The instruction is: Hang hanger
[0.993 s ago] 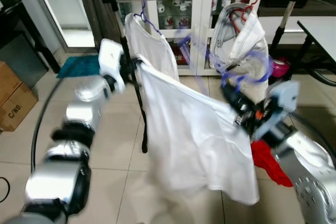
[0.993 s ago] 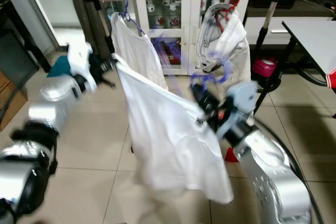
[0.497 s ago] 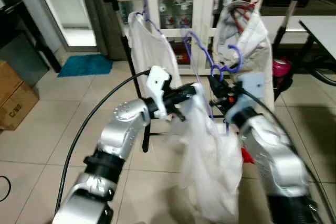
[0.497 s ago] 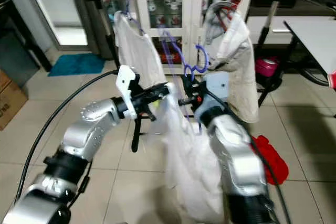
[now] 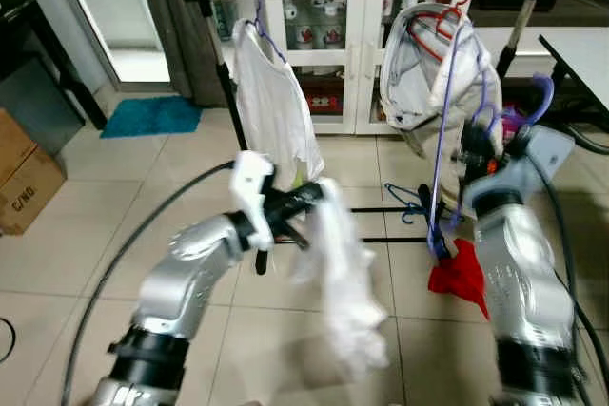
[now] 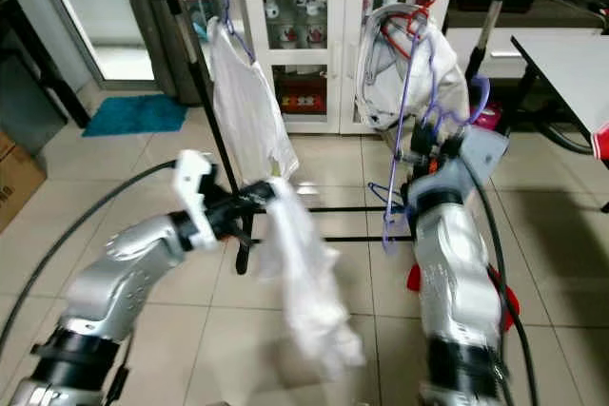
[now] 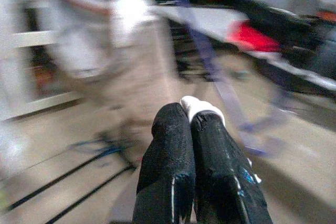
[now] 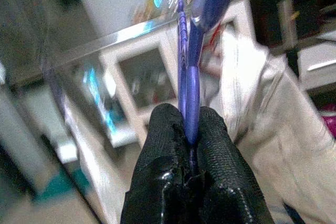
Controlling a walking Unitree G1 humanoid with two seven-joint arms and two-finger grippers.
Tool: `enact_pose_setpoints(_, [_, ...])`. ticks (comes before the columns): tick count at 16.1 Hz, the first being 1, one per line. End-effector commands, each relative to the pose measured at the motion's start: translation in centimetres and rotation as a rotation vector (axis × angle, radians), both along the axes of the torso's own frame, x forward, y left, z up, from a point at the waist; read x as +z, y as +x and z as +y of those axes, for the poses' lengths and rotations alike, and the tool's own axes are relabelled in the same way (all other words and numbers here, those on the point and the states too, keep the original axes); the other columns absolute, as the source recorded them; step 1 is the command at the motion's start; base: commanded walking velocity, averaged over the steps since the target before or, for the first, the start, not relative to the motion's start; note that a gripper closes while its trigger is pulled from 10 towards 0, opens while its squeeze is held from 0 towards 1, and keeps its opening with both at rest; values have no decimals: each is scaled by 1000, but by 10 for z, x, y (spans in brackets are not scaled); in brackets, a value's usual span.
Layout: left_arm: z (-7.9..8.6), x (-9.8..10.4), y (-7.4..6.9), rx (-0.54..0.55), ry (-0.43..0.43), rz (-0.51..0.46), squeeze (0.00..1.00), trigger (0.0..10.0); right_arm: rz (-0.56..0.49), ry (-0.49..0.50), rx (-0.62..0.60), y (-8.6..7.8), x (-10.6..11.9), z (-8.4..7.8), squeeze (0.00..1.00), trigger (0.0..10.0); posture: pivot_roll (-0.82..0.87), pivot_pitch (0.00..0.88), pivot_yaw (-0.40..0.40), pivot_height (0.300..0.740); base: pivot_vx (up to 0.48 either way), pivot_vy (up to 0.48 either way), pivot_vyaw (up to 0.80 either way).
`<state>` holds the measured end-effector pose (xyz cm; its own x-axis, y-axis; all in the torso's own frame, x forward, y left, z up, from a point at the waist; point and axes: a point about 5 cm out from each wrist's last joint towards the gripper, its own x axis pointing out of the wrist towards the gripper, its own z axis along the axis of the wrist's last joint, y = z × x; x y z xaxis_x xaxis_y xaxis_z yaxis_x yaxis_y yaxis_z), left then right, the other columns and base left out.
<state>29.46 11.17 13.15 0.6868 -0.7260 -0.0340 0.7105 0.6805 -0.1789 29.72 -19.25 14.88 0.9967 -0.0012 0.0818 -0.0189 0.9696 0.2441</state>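
Below the rail, right fingers pinch purple hanger; left fingers pinch white garment.

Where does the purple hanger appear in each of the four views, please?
Left eye view: purple hanger right of centre, held by the right end effector.
Right eye view: right of centre.
Right wrist view: centre, rising from between the fingers.
Left wrist view: blurred purple streak, probably it.
Shared landmark: pale garment hung on the rail.

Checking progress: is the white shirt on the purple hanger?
Off. The white shirt dangles from the left gripper; the right gripper holds the purple hanger bare.
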Motion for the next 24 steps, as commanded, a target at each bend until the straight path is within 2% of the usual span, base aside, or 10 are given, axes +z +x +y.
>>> enact_pose_setpoints(1, [18, -2, 5, 153, 58, -16, 0, 10000, 38, -37, 74, -7, -5, 8, 0, 10000, -111, 0, 32, 740, 0, 0, 0])
enact_pose_setpoints(2, [27, -5, 6, 234, 81, -14, 0, 10000, 90, -60, 105, -14, -14, 10, 0, 10000, -108, 0, 27, 740, 0, 0, 0])
enact_pose_setpoints(3, [41, -10, 6, 364, 84, 14, 0, 10000, 207, -148, 125, -28, -33, 12, 0, 10000, -107, 0, 20, 740, 0, 0, 0])
enact_pose_setpoints(4, [45, -16, 0, 402, 92, 48, 0, 10000, 260, -173, 102, -38, -43, 11, 0, 10000, -112, 0, 7, 740, 0, 0, -800])
enact_pose_setpoints(9, [37, -29, -23, 426, 141, 53, 0, 10000, 287, -170, -55, -53, -38, -8, 0, 10000, -139, 0, -14, 740, 0, 0, -798])
enact_pose_setpoints(12, [35, -24, -20, 462, 88, 53, 0, 10000, 265, -149, -91, -58, -31, -10, 0, 10000, -141, 0, -8, 740, 0, 0, -796])
enact_pose_setpoints(13, [36, -22, -17, 478, 108, 18, 0, 10000, 260, -113, -110, -56, -29, -10, 0, 10000, -142, 0, -2, 740, 0, 0, -800])
enact_pose_setpoints(17, [40, -12, -10, 606, 136, -87, 0, 10000, 284, -99, -117, -57, -29, -7, 0, 10000, -132, 0, 0, 740, 0, 0, -800])
enact_pose_setpoints(18, [42, -12, -11, 594, 161, -86, 0, 10000, 301, -149, -125, -59, -30, -6, 0, 10000, -132, 0, 0, 740, 0, 0, -800])
enact_pose_setpoints(24, [53, 2, -8, 611, 105, -128, 0, 10000, 342, -220, -184, -65, -32, -19, 0, 10000, -130, 0, 9, 740, 0, 0, -800])
